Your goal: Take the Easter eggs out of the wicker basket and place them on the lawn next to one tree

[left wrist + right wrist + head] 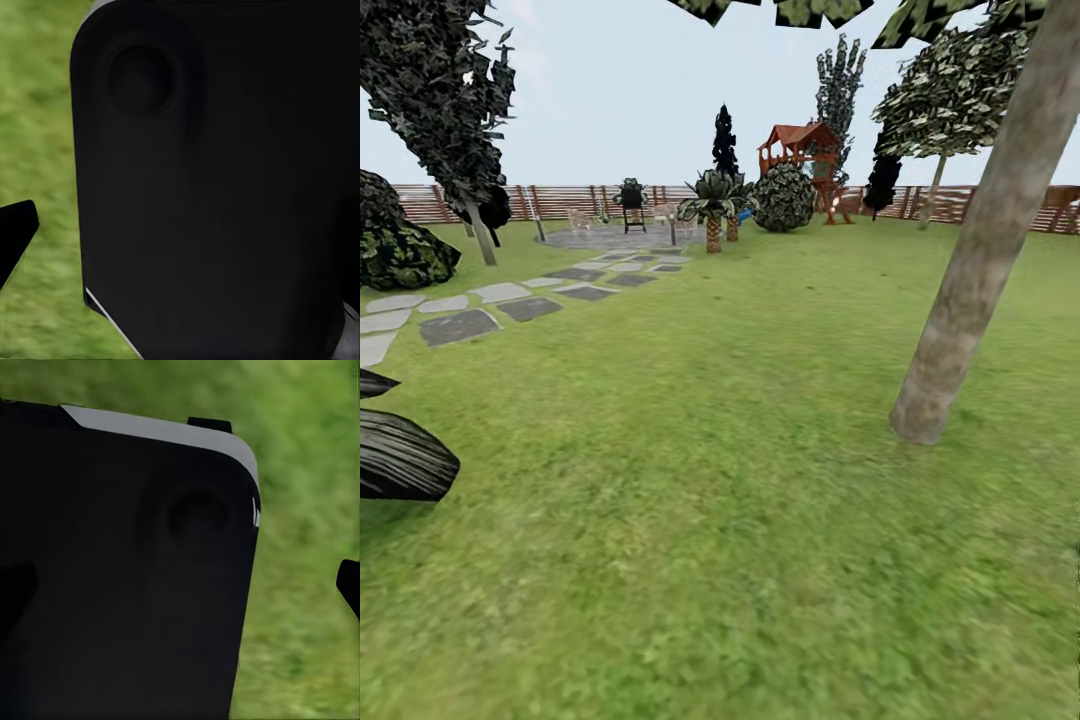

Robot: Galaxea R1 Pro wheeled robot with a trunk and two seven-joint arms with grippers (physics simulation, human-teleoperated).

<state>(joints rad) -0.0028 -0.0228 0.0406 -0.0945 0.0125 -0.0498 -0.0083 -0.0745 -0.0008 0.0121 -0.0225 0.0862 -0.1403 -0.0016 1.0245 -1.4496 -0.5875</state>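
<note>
Flat, even daylight; soft render, blurred lawn point(740, 520) nearby.

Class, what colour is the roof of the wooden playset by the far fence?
Red-brown roof, seen best in the head view.

A fenced garden: mottled green lawn point(740, 520), a brown slatted fence point(560, 200), a stepping-stone path point(490, 305), a red-brown playset point(800, 150), bushes and a pale-trunked tree point(980, 270).

A large black rounded robot panel point(217, 187) blocks most of the blurred green lawn point(37, 112); one dark claw fingertip point(13, 232) shows.
</note>
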